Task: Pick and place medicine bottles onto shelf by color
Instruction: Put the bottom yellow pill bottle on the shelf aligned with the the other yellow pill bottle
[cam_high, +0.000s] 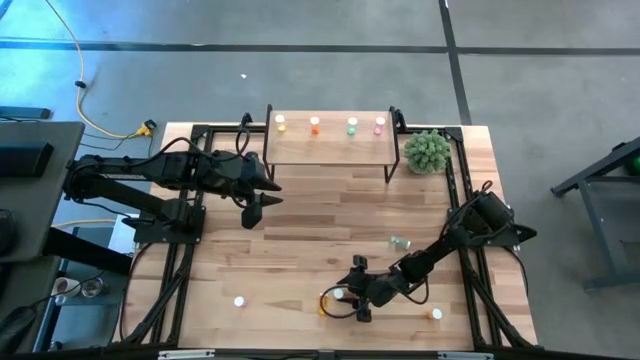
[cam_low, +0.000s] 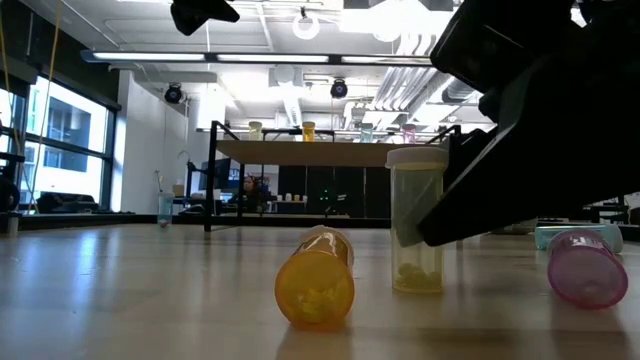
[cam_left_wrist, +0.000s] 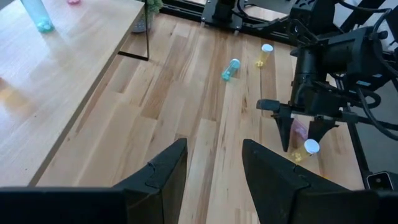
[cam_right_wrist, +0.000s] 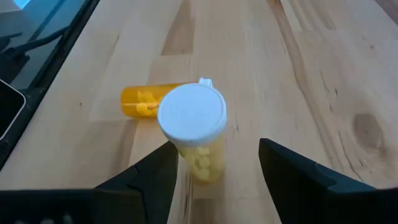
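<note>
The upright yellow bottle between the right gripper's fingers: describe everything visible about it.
The small translucent yellow plastic bottle stands upright on the wooden tabletop, topped by a round white cap, with pale pills at its bottom. It stands between the right gripper's open fingers; contact is unclear. An orange bottle lies on its side just behind.

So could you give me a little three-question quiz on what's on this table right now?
1. True or false: the shelf already carries four bottles.
2. The right pincer is at which bottle? A. upright yellow bottle B. lying orange bottle C. lying pink bottle
3. Fill in: the left pincer holds ____.

Key: 1 true; 2 A, with the fingers open either side of it; 3 nothing.
</note>
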